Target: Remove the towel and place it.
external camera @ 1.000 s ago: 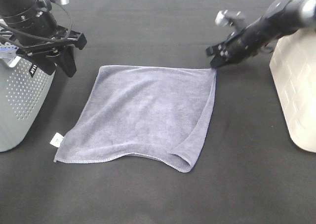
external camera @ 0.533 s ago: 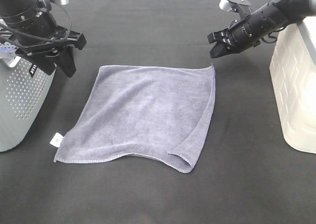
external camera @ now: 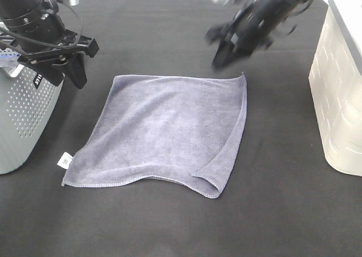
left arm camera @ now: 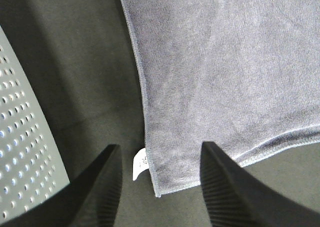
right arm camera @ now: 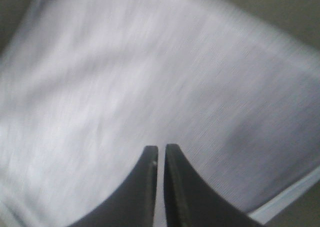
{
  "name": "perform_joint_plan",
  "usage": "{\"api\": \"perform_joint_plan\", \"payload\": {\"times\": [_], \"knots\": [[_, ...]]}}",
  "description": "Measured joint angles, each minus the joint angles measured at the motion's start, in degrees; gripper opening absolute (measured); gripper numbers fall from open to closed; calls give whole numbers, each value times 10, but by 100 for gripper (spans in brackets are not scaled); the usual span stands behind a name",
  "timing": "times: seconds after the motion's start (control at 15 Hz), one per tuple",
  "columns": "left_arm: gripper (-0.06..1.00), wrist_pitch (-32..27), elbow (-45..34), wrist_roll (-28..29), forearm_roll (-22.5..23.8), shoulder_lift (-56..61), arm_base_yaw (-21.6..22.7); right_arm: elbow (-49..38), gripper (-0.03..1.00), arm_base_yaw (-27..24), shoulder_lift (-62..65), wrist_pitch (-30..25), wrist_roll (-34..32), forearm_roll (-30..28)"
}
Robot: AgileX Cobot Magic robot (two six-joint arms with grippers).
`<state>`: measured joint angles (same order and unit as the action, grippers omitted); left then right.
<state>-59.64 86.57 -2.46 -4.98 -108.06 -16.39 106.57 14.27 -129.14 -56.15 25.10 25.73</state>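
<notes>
We see the towel (external camera: 164, 129) spread flat on the black table (external camera: 169, 228), between the perforated grey basket (external camera: 22, 121) and the white bin (external camera: 339, 98). Our right gripper (external camera: 220, 58), jaws pressed together and empty, hangs above the towel's far edge. Our left gripper (left arm camera: 160, 187), jaws half apart, hangs beside the grey basket's rim, with bare table beyond every edge of the towel.

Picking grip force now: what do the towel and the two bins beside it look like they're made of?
The towel: soft matte microfibre-like cloth, going by its fine nap and stitched hem. The left bin: grey, rigid, perforated wall, probably plastic, possibly metal. The right bin: cream, moulded brick-like relief, likely plastic.
</notes>
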Motion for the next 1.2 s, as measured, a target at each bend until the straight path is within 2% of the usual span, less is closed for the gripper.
{"api": "perform_joint_plan", "payload": {"times": [0.07, 0.27, 0.47, 0.6, 0.87, 1.0, 1.2], "knots": [[46, 0, 0, -1, 0, 0, 0, -22, 7, 26, -2, -22, -14, -16], [46, 0, 0, -11, 0, 0, 0, -107, 7, 77, -2, -44, -24, -24], [46, 0, 0, -18, 1, 0, 0, -204, 7, 101, 11, -33, -23, -22], [46, 0, 0, -22, 1, 0, 0, -255, 7, 117, 15, -3, -18, -10], [46, 5, 0, -26, 2, 0, 0, -314, 7, 109, 46, 18, -15, -15], [46, 4, 0, -29, 2, 0, 0, -326, 7, 95, 72, 20, -29, -61], [46, -1, 0, -30, 2, 0, 0, -326, 7, 50, 90, 14, -87, -140]]}}
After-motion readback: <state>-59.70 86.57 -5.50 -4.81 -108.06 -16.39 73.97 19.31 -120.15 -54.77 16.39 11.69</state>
